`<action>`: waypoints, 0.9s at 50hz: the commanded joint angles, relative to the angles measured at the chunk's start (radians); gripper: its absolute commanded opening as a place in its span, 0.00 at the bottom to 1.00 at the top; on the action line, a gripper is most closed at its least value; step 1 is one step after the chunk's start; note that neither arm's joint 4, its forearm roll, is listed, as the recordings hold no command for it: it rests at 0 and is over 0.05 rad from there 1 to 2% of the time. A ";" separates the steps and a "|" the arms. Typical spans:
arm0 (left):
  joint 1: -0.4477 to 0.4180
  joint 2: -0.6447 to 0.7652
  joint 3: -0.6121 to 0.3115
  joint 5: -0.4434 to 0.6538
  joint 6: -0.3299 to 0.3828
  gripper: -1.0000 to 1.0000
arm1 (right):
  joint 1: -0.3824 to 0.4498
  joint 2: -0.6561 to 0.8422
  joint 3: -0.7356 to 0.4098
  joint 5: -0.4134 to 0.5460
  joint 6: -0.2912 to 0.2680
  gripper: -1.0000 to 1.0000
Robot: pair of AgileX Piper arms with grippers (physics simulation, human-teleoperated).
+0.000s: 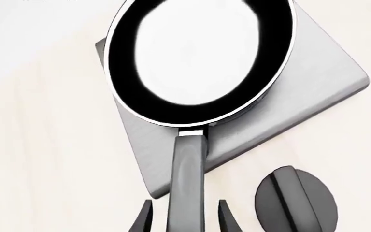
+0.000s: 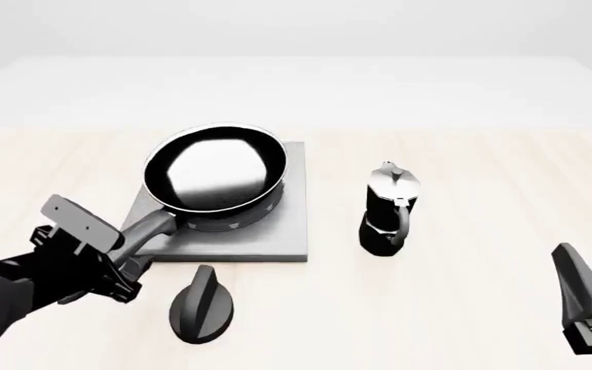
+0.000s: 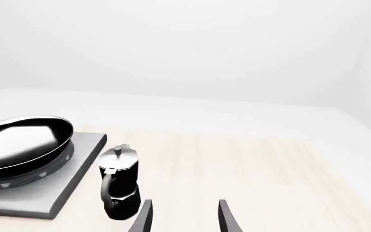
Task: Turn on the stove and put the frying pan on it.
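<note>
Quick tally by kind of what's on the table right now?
Frying pan: 1
Stove: 1
Stove knob: 1
Moka pot: 1
Total: 4

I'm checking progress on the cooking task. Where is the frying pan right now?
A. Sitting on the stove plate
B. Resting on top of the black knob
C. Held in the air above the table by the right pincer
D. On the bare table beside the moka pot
A: the frying pan sits on the stove, its handle between the open fingers of the left pincer, with the moka pot and knob standing apart from it.
</note>
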 commanded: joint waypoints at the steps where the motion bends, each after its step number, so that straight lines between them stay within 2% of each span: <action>1: -0.005 -0.022 -0.013 0.020 -0.001 1.00 | -0.001 -0.005 -0.003 0.006 0.000 1.00; 6: -0.017 -0.074 -0.032 0.060 -0.012 1.00 | -0.003 -0.007 -0.008 0.011 0.000 1.00; 15: -0.035 -0.200 -0.087 0.195 -0.027 1.00 | -0.002 -0.012 -0.012 0.017 0.000 1.00; 30: -0.043 -0.322 -0.149 0.319 -0.032 1.00 | 0.000 -0.011 -0.032 0.026 -0.001 1.00; 38: -0.050 -0.406 -0.180 0.385 -0.054 1.00 | 0.005 -0.010 -0.038 0.029 -0.001 1.00; 45: -0.059 -0.513 -0.206 0.465 -0.109 1.00 | 0.008 -0.013 -0.038 0.031 -0.001 1.00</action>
